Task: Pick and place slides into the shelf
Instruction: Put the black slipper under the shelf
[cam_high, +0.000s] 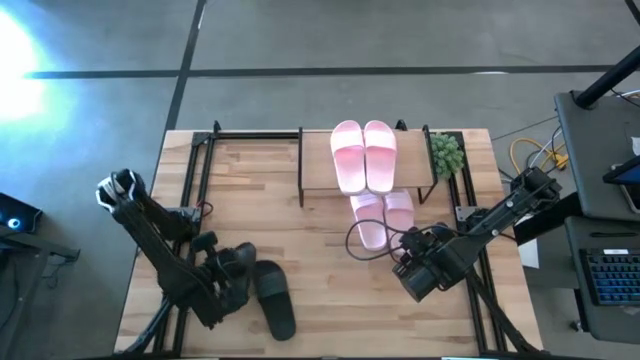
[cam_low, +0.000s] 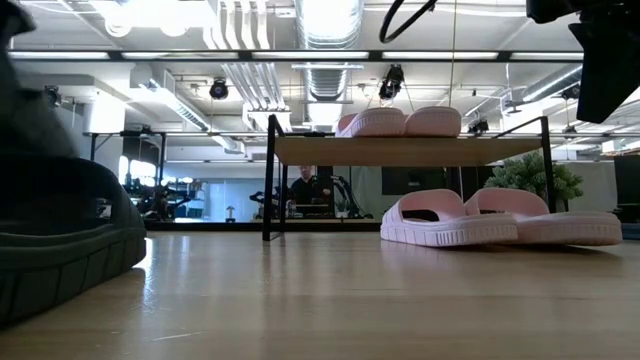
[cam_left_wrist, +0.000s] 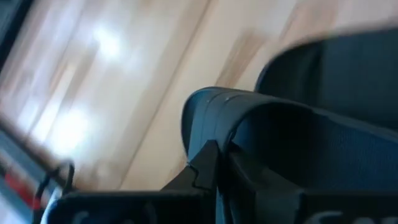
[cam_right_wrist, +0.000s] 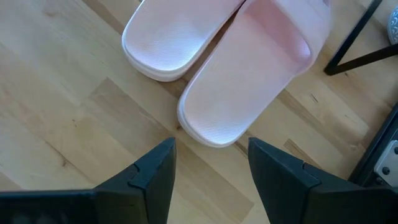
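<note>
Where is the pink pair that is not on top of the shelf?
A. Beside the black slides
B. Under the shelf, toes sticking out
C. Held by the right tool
B: the lower pink pair lies on the table partly beneath the shelf, apart from the open right tool.

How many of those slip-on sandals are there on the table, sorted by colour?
Pale pink slides: 4, one pair on the shelf top and one pair under its front edge.
Black slides: 2, by the left gripper; one lies free, the other is gripped.
Total: 6

Overhead straight down, table-level sideways, wrists close — all share slides (cam_high: 364, 155)
</note>
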